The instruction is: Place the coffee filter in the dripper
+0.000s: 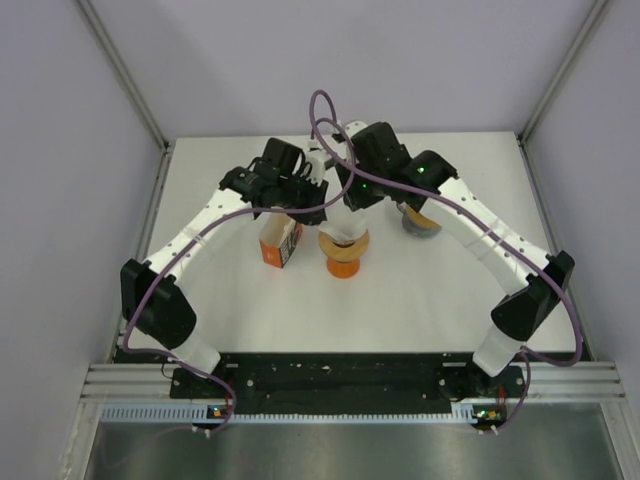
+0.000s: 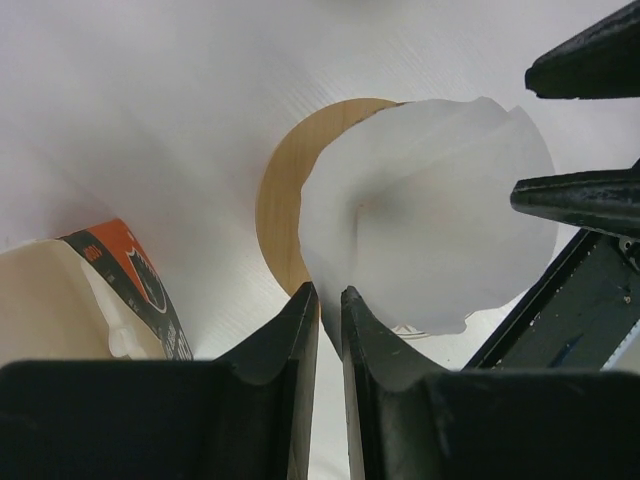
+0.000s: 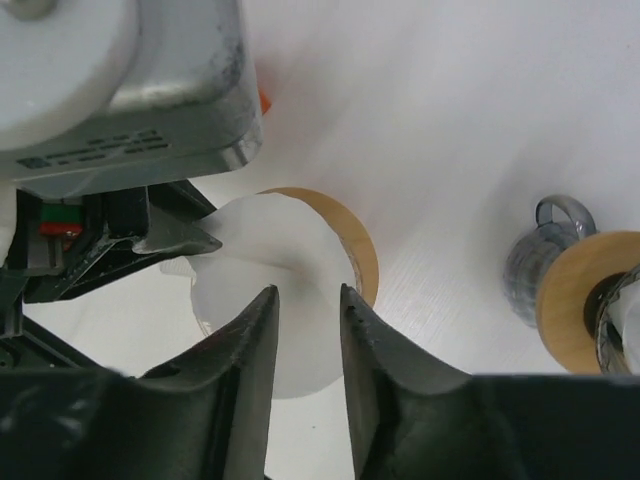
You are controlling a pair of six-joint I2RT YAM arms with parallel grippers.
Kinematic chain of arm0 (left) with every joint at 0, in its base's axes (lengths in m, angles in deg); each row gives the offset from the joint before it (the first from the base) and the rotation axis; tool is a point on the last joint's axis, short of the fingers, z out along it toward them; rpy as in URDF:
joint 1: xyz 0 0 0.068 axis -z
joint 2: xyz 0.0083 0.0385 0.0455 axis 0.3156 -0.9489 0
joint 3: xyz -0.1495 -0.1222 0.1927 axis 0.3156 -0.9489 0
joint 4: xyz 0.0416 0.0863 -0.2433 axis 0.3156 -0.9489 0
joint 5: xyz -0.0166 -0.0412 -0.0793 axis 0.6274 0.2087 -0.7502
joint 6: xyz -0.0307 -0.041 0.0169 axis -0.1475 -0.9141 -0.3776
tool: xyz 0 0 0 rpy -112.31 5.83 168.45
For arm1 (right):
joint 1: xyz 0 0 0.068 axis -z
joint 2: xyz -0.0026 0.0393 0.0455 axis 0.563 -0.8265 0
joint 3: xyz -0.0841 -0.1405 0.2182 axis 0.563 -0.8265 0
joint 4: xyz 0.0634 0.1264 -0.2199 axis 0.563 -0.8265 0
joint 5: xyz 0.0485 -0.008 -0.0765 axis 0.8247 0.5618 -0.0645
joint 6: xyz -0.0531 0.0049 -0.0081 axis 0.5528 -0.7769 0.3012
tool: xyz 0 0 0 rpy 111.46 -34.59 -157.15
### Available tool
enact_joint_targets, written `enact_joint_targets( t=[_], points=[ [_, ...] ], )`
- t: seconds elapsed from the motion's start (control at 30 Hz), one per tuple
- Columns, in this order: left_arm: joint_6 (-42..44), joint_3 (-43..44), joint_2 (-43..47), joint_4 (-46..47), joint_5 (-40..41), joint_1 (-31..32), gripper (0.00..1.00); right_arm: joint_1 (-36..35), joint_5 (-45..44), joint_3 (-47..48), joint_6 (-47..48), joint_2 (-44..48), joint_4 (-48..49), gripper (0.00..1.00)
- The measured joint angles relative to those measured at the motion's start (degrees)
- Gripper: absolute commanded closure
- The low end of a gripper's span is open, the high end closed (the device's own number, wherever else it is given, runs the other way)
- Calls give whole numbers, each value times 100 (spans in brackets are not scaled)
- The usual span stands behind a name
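The white paper coffee filter (image 2: 430,210) stands as an open cone over the dripper (image 2: 278,205), a round piece with a wooden rim on an orange base (image 1: 343,262). My left gripper (image 2: 330,295) is shut on the filter's near edge, and the paper runs down between its narrow jaws. My right gripper (image 3: 308,292) hovers over the filter (image 3: 255,250) with its jaws apart and nothing pinched. Its fingers (image 2: 580,195) show beside the filter's far edge. Most of the dripper's mouth is hidden by the filter, leaving an arc of rim (image 3: 358,250).
An orange and cream carton (image 1: 280,247) stands just left of the dripper, close to my left gripper. A glass vessel with a wooden collar (image 3: 580,295) sits to the right (image 1: 420,222). Grey walls enclose the white table (image 1: 200,180).
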Motion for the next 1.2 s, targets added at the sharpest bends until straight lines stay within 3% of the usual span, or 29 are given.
enact_joint_targets(
  t=[0.07,0.13,0.5,0.77,1.2],
  points=[
    [2,0,0,-22,2,0,79,2,74,-177,9,57,175,93],
    [9,0,-2,-44,7,0,79,2,195,-402,2,146,369,100],
    [-31,2,-4,-138,-2,-11,79,404,1346,-1646,-507,520,1207,100],
    [-177,2,-7,-179,-92,-22,78,422,2017,-2024,-787,448,1532,100],
    [-852,260,-267,-365,-619,-337,59,404,1757,-2361,-1049,116,1655,100]
  ],
)
